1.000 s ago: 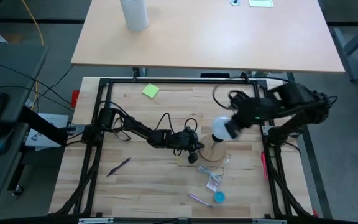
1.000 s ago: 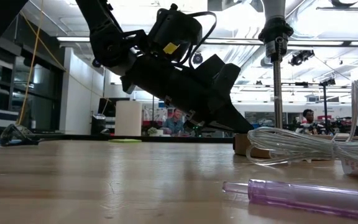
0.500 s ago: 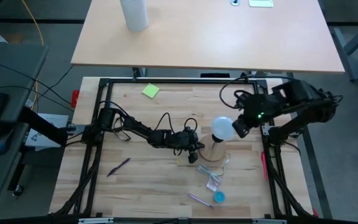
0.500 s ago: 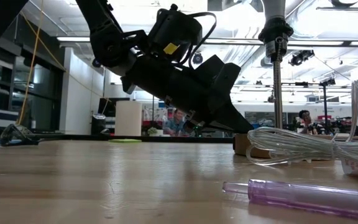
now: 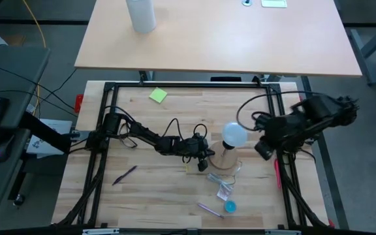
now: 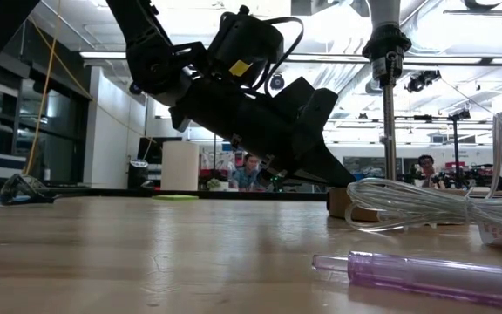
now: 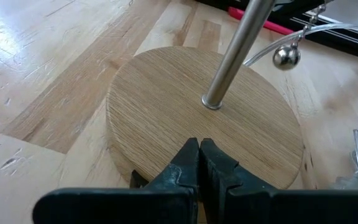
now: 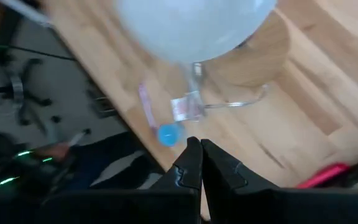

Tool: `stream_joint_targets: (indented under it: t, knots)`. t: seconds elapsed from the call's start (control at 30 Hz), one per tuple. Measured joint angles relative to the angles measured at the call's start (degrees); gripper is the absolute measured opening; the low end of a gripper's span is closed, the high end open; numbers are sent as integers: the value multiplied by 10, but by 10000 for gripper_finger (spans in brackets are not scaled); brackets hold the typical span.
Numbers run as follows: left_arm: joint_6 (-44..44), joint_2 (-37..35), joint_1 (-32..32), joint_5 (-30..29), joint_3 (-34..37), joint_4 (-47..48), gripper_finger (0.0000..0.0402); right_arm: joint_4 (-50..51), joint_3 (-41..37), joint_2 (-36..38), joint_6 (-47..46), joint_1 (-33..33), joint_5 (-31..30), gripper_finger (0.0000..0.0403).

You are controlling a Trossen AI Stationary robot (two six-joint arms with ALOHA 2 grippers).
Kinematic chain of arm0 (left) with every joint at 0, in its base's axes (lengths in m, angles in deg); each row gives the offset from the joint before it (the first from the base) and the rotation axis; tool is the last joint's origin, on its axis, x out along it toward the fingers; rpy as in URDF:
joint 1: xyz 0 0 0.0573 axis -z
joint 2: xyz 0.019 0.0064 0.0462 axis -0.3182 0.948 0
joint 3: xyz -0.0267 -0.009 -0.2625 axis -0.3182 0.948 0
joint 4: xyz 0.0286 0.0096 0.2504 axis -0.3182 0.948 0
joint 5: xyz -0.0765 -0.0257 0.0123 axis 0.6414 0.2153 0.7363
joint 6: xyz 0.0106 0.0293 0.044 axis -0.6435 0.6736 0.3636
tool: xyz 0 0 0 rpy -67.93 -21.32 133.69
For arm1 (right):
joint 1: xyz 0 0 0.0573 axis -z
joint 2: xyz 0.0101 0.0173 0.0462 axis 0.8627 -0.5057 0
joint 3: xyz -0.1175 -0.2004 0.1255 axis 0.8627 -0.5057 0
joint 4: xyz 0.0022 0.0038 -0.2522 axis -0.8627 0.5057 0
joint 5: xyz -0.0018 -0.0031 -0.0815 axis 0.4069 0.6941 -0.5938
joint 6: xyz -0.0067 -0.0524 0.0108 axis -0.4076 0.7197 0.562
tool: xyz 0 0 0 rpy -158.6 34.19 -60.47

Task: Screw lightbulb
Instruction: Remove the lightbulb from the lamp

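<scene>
White and frosted, the lightbulb (image 5: 234,135) now stands alone atop the lamp's wooden base (image 7: 166,99), seated on the metal post (image 7: 232,53). The right gripper (image 5: 264,149), which one second ago sat against the globe, has withdrawn to the table's right edge, well apart from the bulb, its jaws clenched and empty. The left gripper (image 7: 199,163) has not moved: jaws clenched, pressing on the rim of the base. Judged from this release, the screwing step appears finished, or a regrasp is pending.
</scene>
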Motion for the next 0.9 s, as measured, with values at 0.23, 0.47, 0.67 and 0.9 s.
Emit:
stream_joint_targets:
  t: [0.23, 0.47, 0.67, 0.9]
  knots:
    - [0, 0, -1, 0, 0, 0, 0, -31, -46, -5, -7, 9, -27, 0]
    - [0, 0, -1, 0, 0, 0, 0, -49, -27, -4, 11, 42, -66, 0]
    - [0, 0, -1, 0, 0, 0, 0, -33, -27, -8, 28, 64, -56, 0]
    - [0, 0, -1, 0, 0, 1, 0, -8, -27, -8, 38, 90, -86, 0]
